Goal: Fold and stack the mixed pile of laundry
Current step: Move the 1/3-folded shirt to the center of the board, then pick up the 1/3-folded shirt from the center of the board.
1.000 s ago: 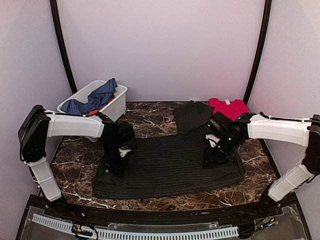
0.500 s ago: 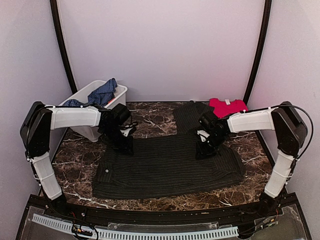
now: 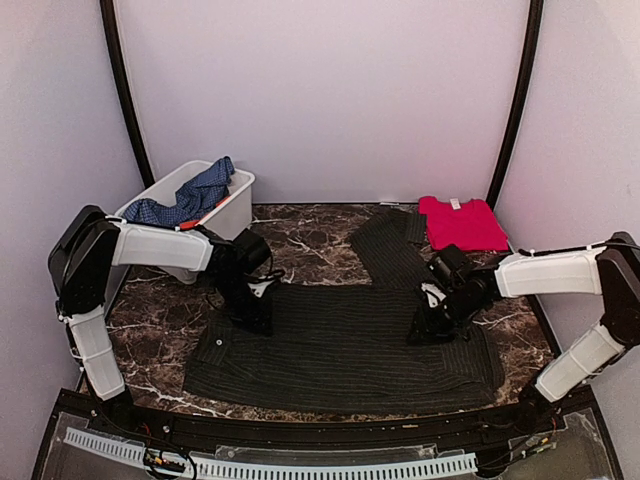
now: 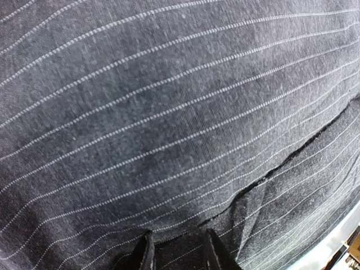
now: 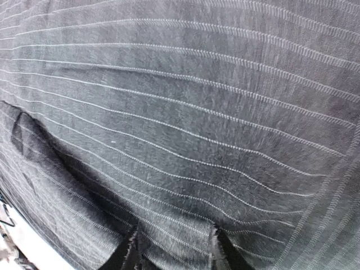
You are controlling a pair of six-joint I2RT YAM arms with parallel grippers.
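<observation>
Roughly a third done, by the look of things. Counts one finished piece: the red cloth [image 3: 462,222], folded into a neat rectangle at the far right corner of the marble table [image 3: 300,240]. Takes the dark pinstriped shirt [image 3: 340,350] as the piece in hand, spread wide and fairly flat across the middle of the table, with one sleeve [image 3: 385,240] trailing back to lie just beside the red cloth. Shows the left gripper [image 3: 257,318] down on the shirt's far left edge and the right gripper [image 3: 425,328] down on its right part, below the sleeve's root. Reads both, from the wrist views, as partly open, fingertips down on the pinstriped fabric. Finds no fold made in the shirt yet. Leaves the blue checked garment [image 3: 190,195] draped over the rim of the white plastic bin [image 3: 238,212] at far left, with an orange piece [image 3: 192,225] peeking out beneath it, both apparently untouched. Leaves, then: folding the shirt, stacking it with the red cloth, and afterwards fetching, folding and stacking the two bin pieces.
</observation>
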